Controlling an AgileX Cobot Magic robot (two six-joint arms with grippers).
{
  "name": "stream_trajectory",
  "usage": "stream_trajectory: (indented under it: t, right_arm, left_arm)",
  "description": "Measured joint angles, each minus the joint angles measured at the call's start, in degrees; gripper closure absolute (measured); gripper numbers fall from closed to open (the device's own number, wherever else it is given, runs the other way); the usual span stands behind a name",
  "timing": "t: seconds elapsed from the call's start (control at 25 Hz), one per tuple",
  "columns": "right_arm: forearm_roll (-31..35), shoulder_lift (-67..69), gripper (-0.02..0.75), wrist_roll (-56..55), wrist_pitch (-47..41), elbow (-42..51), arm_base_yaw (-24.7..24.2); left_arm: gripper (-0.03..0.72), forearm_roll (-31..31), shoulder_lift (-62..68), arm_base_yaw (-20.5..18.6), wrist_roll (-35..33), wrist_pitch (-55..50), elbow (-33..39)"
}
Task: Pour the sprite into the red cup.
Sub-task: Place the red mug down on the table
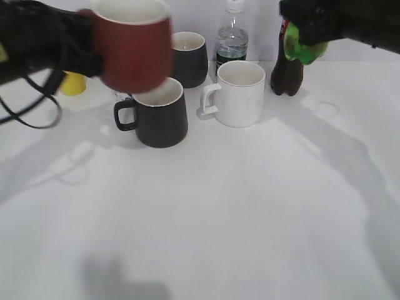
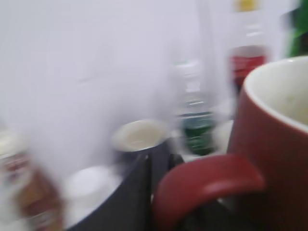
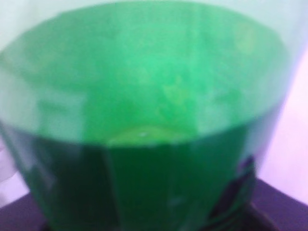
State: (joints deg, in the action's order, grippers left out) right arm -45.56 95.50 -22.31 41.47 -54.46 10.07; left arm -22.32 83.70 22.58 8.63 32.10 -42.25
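My left gripper [image 1: 94,47] holds the red cup [image 1: 132,45] aloft, upper left. My right gripper [image 1: 300,28] grips the sprite [image 1: 304,49] aloft, upper right. On the table [image 1: 206,206]: two black mugs [image 1: 159,112], one white mug [image 1: 237,94], one water bottle [image 1: 232,40], one cola bottle [image 1: 286,75], one yellow cup [image 1: 74,83].

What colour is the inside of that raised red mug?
White, clearest in the left wrist view: red mug.

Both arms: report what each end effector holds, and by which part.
Left end effector: the red cup, lifted off the table, apparently gripped at its handle side. Right end effector: the sprite, also raised; the grip point is hidden.
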Motion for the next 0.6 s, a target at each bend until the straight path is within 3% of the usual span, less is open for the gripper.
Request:
stream_trajectory:
  t: [0.12,0.28,0.6]
  right_arm:
    - [6.75,0.00,0.300,0.00,-1.35,0.00,-0.07]
    - [10.76,0.00,0.301,0.00,-3.06,0.00,-0.07]
    - [18.13,0.35,0.307,-1.64,-8.33,0.00,-0.07]
  left_arm:
    - [0.613,0.27,-0.89,-4.67,0.00,-1.25,0.00]
    - [0.613,1.75,-0.89,-10.22,0.00,-3.67,0.00]
    - [0.613,4.07,-0.22,-16.87,0.00,-3.95,2.77]
